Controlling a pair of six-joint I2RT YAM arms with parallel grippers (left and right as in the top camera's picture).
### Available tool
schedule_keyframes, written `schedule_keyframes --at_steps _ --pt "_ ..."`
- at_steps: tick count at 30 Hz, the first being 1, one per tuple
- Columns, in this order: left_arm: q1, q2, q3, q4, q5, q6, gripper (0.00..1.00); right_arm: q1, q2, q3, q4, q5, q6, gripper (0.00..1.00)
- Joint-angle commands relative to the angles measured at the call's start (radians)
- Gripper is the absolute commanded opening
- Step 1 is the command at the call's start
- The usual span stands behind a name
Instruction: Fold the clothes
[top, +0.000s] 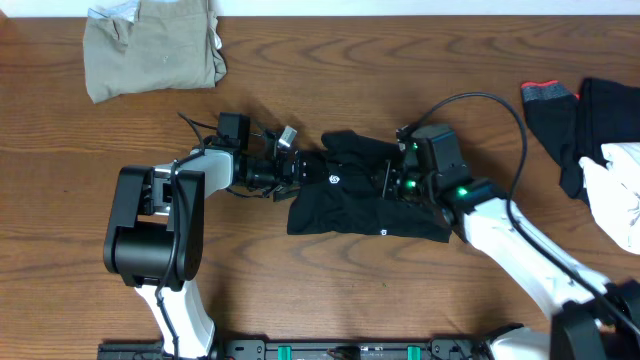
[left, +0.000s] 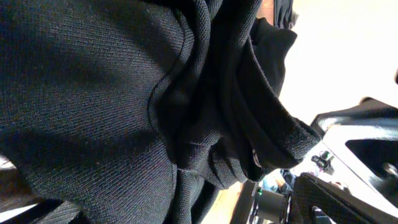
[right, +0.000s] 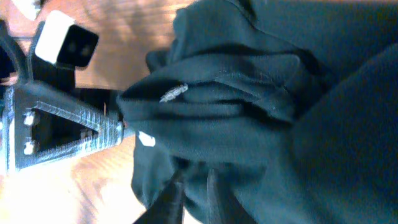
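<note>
A black garment (top: 345, 200) with a small round white logo lies bunched in the middle of the table. My left gripper (top: 288, 168) is at its left edge and stands open. Black knit fabric (left: 112, 106) fills much of the left wrist view, with the fingers showing at the bottom. My right gripper (top: 388, 182) is above the garment's right part. In the right wrist view its two fingers (right: 178, 186) stand close together with no cloth pinched between them. More clothes lie apart: a khaki one (top: 150, 50), a black one with red-orange trim (top: 550, 100) and a white one (top: 620, 195).
The khaki garment is at the far left corner. The black-and-red and white pile sits at the right edge. The left arm's base (top: 240, 349) stands near the front left. A black cable (top: 500, 110) arcs over the right arm. The two grippers are close together.
</note>
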Motion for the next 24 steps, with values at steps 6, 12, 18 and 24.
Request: schedule_keyframes --at_steps 6,12,18,24 --pt "-0.004 0.039 -0.027 -0.007 -0.117 0.006 0.98 0.044 0.208 0.003 0.259 -0.094 0.132 0.01" --pt "-0.004 0.039 -0.027 -0.007 -0.117 0.006 0.98 0.060 0.322 0.003 0.410 -0.154 0.197 0.01" --pt "-0.004 0.039 -0.027 -0.007 -0.118 0.006 0.98 0.108 0.403 0.003 0.434 -0.171 0.227 0.01" --pt "-0.004 0.039 -0.027 -0.007 -0.118 0.006 0.98 0.138 0.414 0.005 0.401 -0.158 0.228 0.01"
